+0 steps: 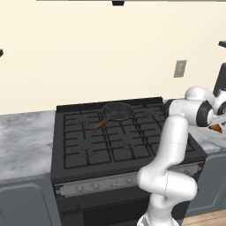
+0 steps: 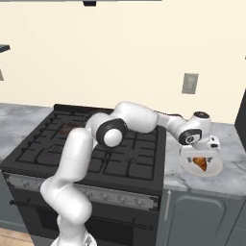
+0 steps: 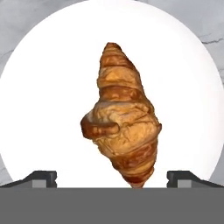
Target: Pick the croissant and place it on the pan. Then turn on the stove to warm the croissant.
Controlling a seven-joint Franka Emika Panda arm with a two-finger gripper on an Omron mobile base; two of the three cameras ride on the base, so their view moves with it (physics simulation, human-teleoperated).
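Cream wall [image 1: 88,53] filled the upper half of both base views, with a grey outlet plate [image 2: 190,83] at the right of the frame. Below it ran a grey marbled counter [image 1: 24,141], broken in the middle by the stove [image 1: 119,141], whose black grates took up the centre of the left base view and the left half of the right base view. Its silver knob strip [image 1: 110,183] crossed the lower middle of the left base view, above the oven door.

White arm [image 2: 72,168] rose from the lower left of the right base view and reached across the stove toward the right of the frame. The pan [image 1: 117,111] sat on a rear burner, upper centre of the left base view, its wooden handle pointing down and left; it looked empty.

At the right centre of the right base view a white plate [image 2: 216,169] lay on the counter beside the stove, with the gripper [image 2: 205,150] poised directly above it. The croissant [image 3: 122,131] lay on that plate, in the middle of the hand view, its long axis running from top to bottom of that frame, slightly tilted. The two dark fingertips [image 3: 41,177] stood wide apart at the lower corners, one on each side of the pastry's lower end, holding nothing. Judged from this, the grasp called for a straight descent, the fingers closing across the croissant's width.
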